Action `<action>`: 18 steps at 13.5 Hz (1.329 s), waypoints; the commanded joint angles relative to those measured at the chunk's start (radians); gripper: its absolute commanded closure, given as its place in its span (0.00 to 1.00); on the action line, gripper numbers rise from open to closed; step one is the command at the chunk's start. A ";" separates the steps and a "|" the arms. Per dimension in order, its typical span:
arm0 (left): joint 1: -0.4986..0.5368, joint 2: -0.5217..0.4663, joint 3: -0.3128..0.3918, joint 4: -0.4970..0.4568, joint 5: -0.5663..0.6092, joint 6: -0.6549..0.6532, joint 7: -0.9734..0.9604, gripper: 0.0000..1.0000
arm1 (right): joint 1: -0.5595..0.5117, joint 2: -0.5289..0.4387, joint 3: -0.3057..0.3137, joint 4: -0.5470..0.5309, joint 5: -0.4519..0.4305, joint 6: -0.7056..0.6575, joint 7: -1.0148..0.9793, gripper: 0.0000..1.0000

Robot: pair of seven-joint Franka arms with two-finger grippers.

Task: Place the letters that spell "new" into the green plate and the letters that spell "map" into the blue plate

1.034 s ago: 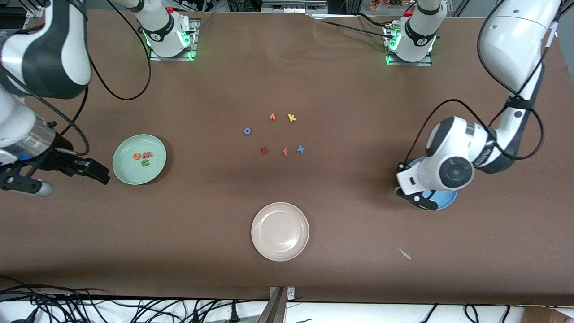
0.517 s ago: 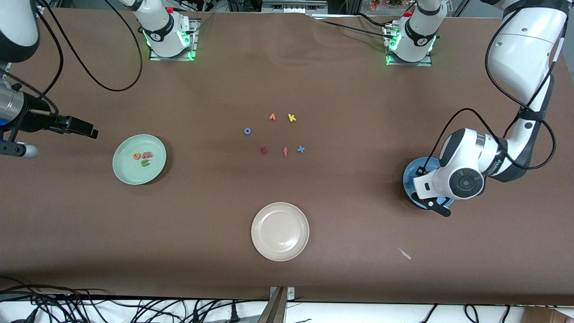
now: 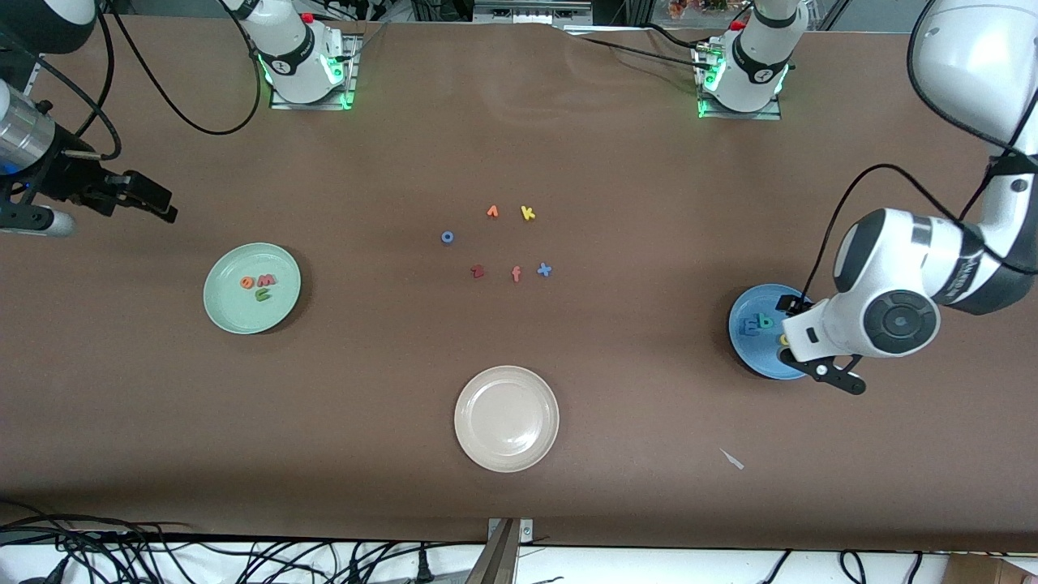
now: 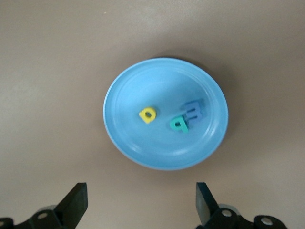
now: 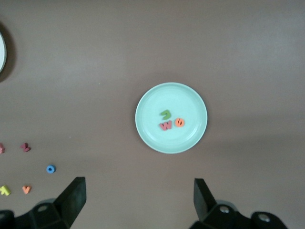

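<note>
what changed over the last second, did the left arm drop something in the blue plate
Yes. The left gripper opened its fingers, rose and drew back toward its end of the table, uncovering the blue plate, where the yellow a lies with the teal p and blue m. The right gripper lifted away from the green plate. Plates and loose letters stayed.

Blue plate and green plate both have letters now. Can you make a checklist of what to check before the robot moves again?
1. Green plate holds green n, orange e, red-pink w: ok.
2. Blue plate holds blue m, teal p, yellow a: ok.
3. Left gripper open, holding nothing, over the table beside the blue plate: ok.
4. Right gripper open, holding nothing: ok.
5. Cream-white plate has no letters: ok.
</note>
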 commanded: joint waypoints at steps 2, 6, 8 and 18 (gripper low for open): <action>-0.024 -0.190 0.094 -0.025 -0.122 -0.057 -0.057 0.00 | -0.014 -0.017 0.011 0.002 0.032 0.017 0.004 0.00; -0.122 -0.411 0.295 -0.184 -0.363 0.001 -0.076 0.00 | -0.014 -0.016 0.005 0.017 -0.006 0.017 -0.036 0.00; -0.131 -0.488 0.332 -0.214 -0.455 -0.002 -0.105 0.00 | -0.014 -0.016 0.009 0.019 -0.034 0.009 -0.047 0.00; -0.081 -0.593 0.280 -0.180 -0.472 -0.061 -0.096 0.00 | -0.014 -0.017 0.011 0.019 -0.046 0.000 -0.047 0.00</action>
